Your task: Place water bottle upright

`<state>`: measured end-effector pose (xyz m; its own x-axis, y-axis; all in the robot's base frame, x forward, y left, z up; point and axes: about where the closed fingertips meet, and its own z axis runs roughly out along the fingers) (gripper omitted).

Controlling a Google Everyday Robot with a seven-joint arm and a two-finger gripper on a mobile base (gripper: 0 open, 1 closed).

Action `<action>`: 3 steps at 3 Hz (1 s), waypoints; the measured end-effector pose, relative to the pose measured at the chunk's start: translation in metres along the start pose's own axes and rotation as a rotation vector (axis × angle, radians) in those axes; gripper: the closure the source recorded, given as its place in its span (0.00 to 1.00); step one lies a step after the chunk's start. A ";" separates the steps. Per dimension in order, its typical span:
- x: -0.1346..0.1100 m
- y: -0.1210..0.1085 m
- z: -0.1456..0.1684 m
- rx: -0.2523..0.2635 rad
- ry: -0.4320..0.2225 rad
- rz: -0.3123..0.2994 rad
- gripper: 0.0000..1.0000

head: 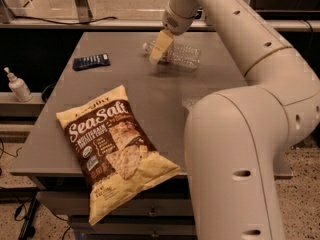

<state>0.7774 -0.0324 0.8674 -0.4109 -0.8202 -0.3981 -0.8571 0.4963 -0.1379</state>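
Pincer point(157, 57) at water bottle point(183, 57) (far side of table point(125, 76)), chip bag point(112, 149) nearer.

One table point(150, 101) carries three things: one water bottle point(186, 57) by the far edge, one chip bag point(117, 149) at the near-left corner, and one dark blue packet point(91, 61), perhaps a snack bar, toward the far-left corner. One pump bottle point(19, 85) stands beyond the left edge. One gripper point(159, 48) hangs at the water bottle.
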 end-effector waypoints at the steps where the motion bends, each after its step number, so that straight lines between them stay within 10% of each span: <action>1: 0.013 0.002 0.015 -0.011 0.044 0.009 0.00; 3: 0.017 0.002 0.018 -0.004 0.067 0.005 0.39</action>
<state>0.7742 -0.0399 0.8441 -0.4348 -0.8350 -0.3371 -0.8561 0.4994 -0.1329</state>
